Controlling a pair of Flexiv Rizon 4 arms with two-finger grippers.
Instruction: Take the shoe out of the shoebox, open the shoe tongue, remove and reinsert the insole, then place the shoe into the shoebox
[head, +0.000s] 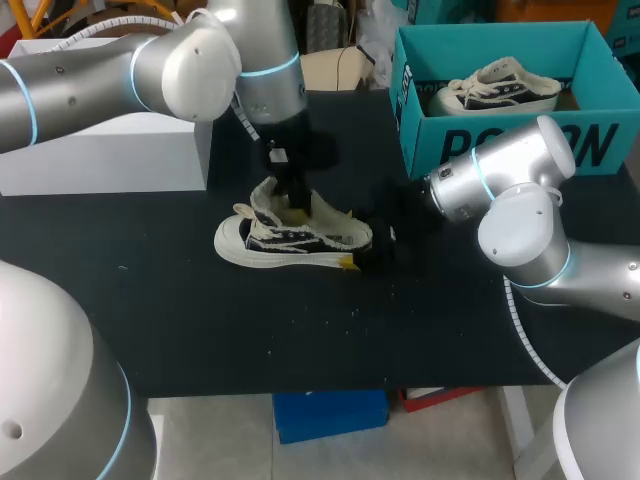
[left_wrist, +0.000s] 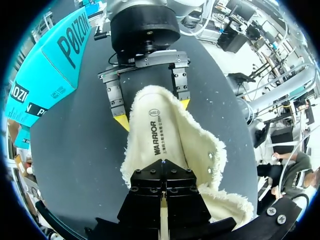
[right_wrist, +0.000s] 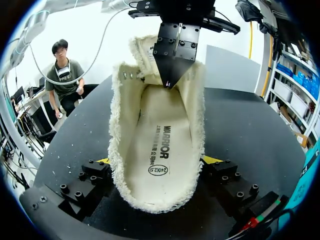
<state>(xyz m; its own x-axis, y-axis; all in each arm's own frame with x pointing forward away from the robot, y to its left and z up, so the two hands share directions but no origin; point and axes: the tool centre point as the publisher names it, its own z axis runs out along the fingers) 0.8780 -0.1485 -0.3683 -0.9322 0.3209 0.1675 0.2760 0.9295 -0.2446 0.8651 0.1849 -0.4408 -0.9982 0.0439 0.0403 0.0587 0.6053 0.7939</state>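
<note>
White, a plain box (head: 110, 150) stands at the far left of the black table (head: 200, 330), well apart from the shoe. My left arm (head: 130, 65) comes in above it and drops straight down over the middle of the table. The left gripper (right_wrist: 169, 80) is inside the open mouth of the sneaker (head: 270, 245). Its two black fingers are pressed together into one narrow wedge, and the tip hovers above the insole (right_wrist: 157, 145) towards the toe end. A thin pale line shows in the slit between them in the left wrist view, but I cannot tell what it is.

The sneaker stands upright on its white sole near the table's centre, toe to the left and heel to the right. It has a dark upper and frayed cream edges, which are splayed wide. The cream insole lies flat inside, print side up.

The right gripper (head: 360, 252) is at the heel. Its fingers straddle the back of the shoe, one yellow tip (right_wrist: 212, 160) against each side, pinching the heel between them. Both wrist views show the tips touching the frayed rim from either side.

Further right and towards the back, the teal shoebox (head: 500, 140) sits open at the table's far corner, with a second sneaker (head: 495, 88) lying inside it. My right arm (head: 520, 220) bends in front of the box's near wall and reaches left to the heel.
</note>
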